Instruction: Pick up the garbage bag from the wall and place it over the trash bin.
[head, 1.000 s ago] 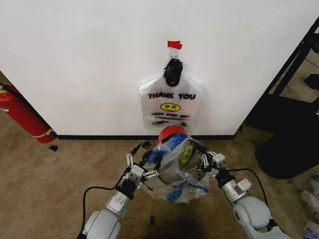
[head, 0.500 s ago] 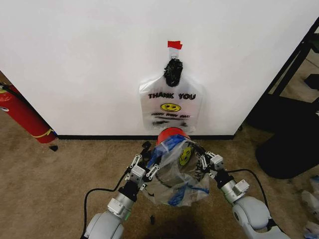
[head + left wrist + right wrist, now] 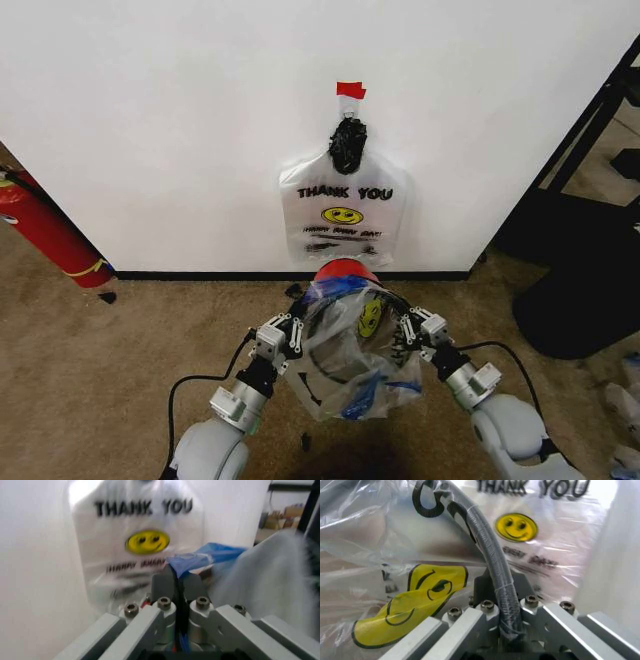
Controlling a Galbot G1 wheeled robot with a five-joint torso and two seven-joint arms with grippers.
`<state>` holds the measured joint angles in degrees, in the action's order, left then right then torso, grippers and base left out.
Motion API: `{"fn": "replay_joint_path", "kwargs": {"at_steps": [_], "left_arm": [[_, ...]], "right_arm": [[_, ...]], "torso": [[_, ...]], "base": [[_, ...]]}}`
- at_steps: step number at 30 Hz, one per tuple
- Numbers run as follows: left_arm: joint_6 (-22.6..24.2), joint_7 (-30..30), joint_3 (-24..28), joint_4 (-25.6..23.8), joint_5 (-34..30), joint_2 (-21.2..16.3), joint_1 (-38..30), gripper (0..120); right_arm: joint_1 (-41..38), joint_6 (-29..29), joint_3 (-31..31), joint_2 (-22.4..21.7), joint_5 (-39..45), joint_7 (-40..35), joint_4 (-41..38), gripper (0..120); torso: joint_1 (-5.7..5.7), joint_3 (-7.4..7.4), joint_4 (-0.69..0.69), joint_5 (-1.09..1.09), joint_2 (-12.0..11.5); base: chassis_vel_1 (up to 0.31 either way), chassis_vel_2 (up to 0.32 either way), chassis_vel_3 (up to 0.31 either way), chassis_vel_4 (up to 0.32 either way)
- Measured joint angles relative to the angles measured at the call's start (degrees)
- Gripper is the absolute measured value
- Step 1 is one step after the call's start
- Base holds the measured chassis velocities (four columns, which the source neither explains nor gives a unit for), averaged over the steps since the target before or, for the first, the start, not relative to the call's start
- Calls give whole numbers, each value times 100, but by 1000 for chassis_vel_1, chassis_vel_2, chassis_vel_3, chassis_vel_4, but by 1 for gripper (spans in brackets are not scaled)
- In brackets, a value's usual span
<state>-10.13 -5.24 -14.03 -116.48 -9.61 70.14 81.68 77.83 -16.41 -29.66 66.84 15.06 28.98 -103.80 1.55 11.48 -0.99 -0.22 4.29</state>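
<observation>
A see-through garbage bag (image 3: 352, 345) with a yellow smiley and blue patches lies draped over the trash bin (image 3: 345, 269), whose red base points toward the wall (image 3: 180, 130). My left gripper (image 3: 291, 333) (image 3: 176, 580) is shut on a blue edge of the bag (image 3: 207, 557) at the bin's left side. At the bin's right side, my right gripper (image 3: 406, 330) (image 3: 496, 584) is shut on the bin's dark rim (image 3: 487, 551), with bag film (image 3: 415, 600) around it. A second "THANK YOU" bag (image 3: 343, 215) (image 3: 142, 540) (image 3: 530, 528) hangs on the wall under a piece of red tape (image 3: 350, 90).
A red fire extinguisher (image 3: 45, 232) leans at the left by the black baseboard (image 3: 200, 274). A black stand with a round base (image 3: 580, 290) is at the right. Brown carpet (image 3: 110, 380) lies in front, with small black scraps (image 3: 106, 297) on it.
My left gripper shut on the bag's edge. The bag now spreads wider over the bin. The right gripper has barely moved.
</observation>
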Motion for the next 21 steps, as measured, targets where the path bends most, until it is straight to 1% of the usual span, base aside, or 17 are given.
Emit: {"fn": "replay_joint_path", "kwargs": {"at_steps": [2, 3, 6, 9, 10, 11, 15, 18, 19, 21], "left_arm": [[128, -24, -50, 70, -56, -30, -17, 0], [128, -24, -50, 70, -56, -30, -17, 0], [147, -161, -124, 224, -81, -41, -55, 0], [59, -290, -160, 338, -86, -36, -92, 0], [-56, -398, -182, 429, -91, -26, -133, 0], [-56, -398, -182, 429, -91, -26, -133, 0], [-360, -719, -235, 562, -199, -13, -171, 0], [-512, -956, -244, 568, -327, -5, -114, 0], [-512, -956, -244, 568, -327, -5, -114, 0], [-556, -985, -256, 594, -348, 15, -77, 8]], "right_arm": [[-38, -42, -86, -42, 386, 510, 126, 0], [-38, -42, -86, -42, 386, 510, 126, 0], [-110, -67, -165, -86, 1214, 1332, 346, 0], [-136, -19, -159, -91, 1677, 1563, 466, 0], [-147, 62, -133, -82, 1965, 1584, 521, 0], [-147, 62, -133, -82, 1965, 1584, 521, 0], [-151, 187, -34, -36, 2330, 1303, 593, 0], [-149, 154, 57, 33, 2280, 850, 618, 0], [-149, 154, 57, 33, 2280, 850, 618, 0], [-141, 92, 145, 104, 2232, 393, 622, 0]], "torso": [[0, 0, 0, 0, 0], [0, 0, 0, 0, 0], [0, 0, 0, 0, 0], [0, 0, 1, 0, 0], [0, 0, 0, 0, 0], [0, 0, 0, 0, 0], [0, 0, 0, 0, 0], [0, 0, 0, 0, 0], [0, 0, 0, 0, 0], [0, 0, 0, 0, 0]], "base": [[0, 0, 0, 0], [0, 0, 0, 0], [0, 0, 0, 0], [0, 0, 0, 0], [0, 0, 0, 0], [0, 0, 0, 0], [0, 0, 0, 0], [0, 0, 0, 0], [0, 0, 0, 0], [0, 0, 0, 0]]}}
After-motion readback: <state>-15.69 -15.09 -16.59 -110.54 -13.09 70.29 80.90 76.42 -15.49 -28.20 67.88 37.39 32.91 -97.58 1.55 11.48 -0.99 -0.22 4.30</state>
